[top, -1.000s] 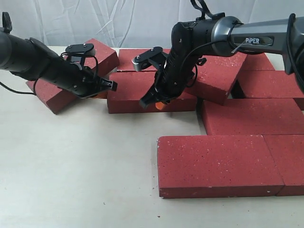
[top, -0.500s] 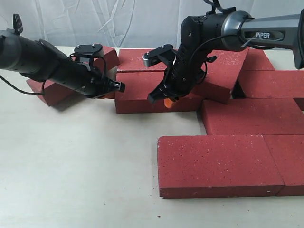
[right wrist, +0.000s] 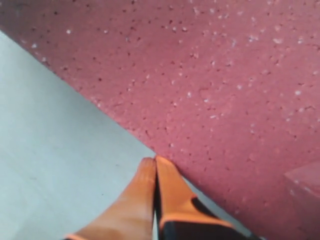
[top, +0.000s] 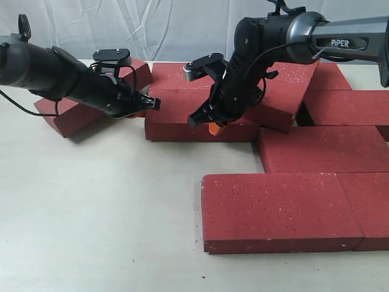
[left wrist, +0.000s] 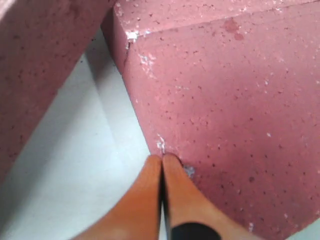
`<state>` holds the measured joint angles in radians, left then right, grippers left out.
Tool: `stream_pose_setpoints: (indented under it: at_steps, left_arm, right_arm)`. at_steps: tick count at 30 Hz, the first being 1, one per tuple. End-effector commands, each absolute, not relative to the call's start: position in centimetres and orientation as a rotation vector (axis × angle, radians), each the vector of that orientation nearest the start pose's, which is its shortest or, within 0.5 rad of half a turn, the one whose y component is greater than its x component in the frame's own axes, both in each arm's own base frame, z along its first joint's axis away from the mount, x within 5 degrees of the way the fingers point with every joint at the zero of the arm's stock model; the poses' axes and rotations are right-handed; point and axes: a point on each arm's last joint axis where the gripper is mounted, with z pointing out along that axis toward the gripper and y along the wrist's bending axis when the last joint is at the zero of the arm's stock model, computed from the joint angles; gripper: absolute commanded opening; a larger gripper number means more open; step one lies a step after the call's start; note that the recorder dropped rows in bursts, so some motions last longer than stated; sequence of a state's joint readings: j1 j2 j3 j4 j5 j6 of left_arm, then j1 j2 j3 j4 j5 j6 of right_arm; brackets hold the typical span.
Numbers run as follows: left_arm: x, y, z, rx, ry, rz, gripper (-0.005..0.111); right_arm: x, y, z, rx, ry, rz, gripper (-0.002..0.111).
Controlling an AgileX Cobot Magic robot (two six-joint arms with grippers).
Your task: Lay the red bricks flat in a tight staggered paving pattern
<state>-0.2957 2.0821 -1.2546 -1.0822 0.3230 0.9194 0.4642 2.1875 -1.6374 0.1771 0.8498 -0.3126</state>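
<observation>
Several red bricks lie on the white table (top: 91,207). One flat brick (top: 176,112) sits mid-table. My left gripper (top: 149,107) is shut and empty, its tips (left wrist: 162,159) pressed against that brick's (left wrist: 225,100) left-end corner. My right gripper (top: 213,128) is shut and empty too, its tips (right wrist: 155,161) at the same brick's (right wrist: 200,75) front edge, down by the table. Behind my left arm a brick (top: 67,115) lies askew, and it appears beside the gripper (left wrist: 35,65) in the left wrist view. Another brick (top: 282,97) leans tilted behind my right arm.
Two bricks (top: 279,210) (top: 371,207) lie flat side by side at the front right, with another (top: 322,149) behind them. More bricks (top: 176,76) (top: 349,106) lie at the back and far right. A white cloth backs the table.
The left gripper has moved right against the middle brick's end, and that brick has slid a little to the right. The right gripper has shifted right and slightly back along its front edge.
</observation>
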Motion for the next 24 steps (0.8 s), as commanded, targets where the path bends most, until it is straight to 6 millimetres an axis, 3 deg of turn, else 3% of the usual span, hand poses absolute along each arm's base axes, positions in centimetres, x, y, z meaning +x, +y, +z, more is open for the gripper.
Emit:
stream_pose_setpoints:
  at_steps: [1,7,15,24]
  left_arm:
    - [39.4,-15.6,12.8,0.435,2.513,-0.598,0.000]
    - [39.4,-13.5,12.1,0.389,2.612,-0.531,0.000]
    - [39.1,-12.8,14.6,0.428,2.581,-0.537,0.000]
    - [39.2,-12.9,14.6,0.405,2.574,-0.544,0.000]
  right_arm:
    - [41.2,20.4,15.2,-0.928,2.653,0.187,-0.001]
    - [41.3,20.3,14.9,-0.948,2.644,0.155,-0.001]
    - [41.6,20.3,14.0,-0.934,2.651,0.151,-0.001]
    - [40.5,19.9,16.5,-0.959,2.693,0.158,-0.001]
